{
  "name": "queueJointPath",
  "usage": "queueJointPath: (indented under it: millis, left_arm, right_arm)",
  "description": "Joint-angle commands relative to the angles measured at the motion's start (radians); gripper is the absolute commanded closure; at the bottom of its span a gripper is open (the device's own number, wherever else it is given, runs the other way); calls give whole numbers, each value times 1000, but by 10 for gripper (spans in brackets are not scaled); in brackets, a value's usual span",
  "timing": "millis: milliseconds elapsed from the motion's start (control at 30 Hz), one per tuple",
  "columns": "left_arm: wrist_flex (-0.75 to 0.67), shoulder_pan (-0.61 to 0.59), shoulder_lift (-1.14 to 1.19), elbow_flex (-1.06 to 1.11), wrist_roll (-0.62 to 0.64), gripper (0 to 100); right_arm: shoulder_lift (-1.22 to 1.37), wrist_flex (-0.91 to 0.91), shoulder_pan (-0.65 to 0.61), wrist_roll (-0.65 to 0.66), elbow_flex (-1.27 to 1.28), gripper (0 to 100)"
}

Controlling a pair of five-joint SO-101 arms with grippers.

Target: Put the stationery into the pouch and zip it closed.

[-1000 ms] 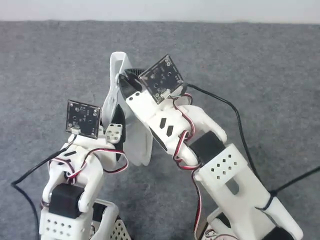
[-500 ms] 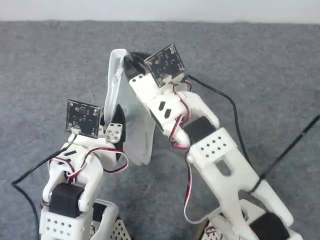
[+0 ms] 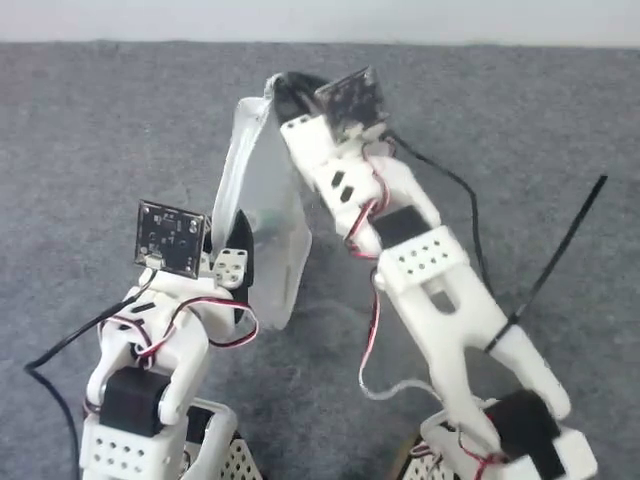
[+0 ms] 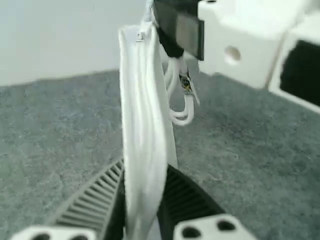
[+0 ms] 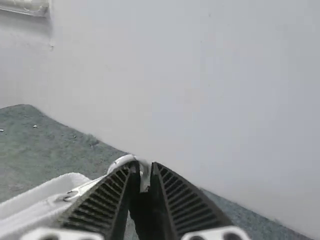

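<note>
While left gripper (image 4: 145, 172) clamps the pouch (image 3: 270, 200) at one end, right gripper (image 5: 144, 171) pinches zip pull (image 5: 127, 161) at the other; zipping looks nearly finished.

The left arm (image 3: 150, 370), lower left, and the right arm (image 3: 440, 290), centre right, are white plastic with black servo blocks (image 3: 130, 402). Red, white and black wires (image 3: 240, 333) loop along both. The left gripper (image 4: 145, 175) and right gripper (image 5: 144, 172) have ribbed black jaws.

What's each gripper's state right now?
Left gripper: closed, holding one end of the pouch.
Right gripper: closed, holding the pouch's other end.
</note>
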Motion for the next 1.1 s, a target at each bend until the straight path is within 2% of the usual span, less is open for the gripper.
queueJointPath:
  millis: [0,300,500,633,733,867,1067]
  left_arm:
    - [11,0,-3,21,3,993]
    - [11,0,-3,21,3,993]
    - [-3,-2,-3,15,2,988]
    - [-2,-15,-3,13,17,850]
    - [-9,-107,-3,7,110,773]
    - [-9,-242,-3,-24,140,765]
    - [-9,-261,-3,-19,140,765]
  right_arm:
    - [62,-28,134,-6,-126,992]
    - [140,-25,182,-6,-167,992]
    - [73,127,176,-5,-173,992]
    - [-22,263,176,-5,-173,992]
    - [-82,363,176,-2,-173,992]
    - [-145,487,176,0,-173,992]
    - [-225,650,174,0,-173,992]
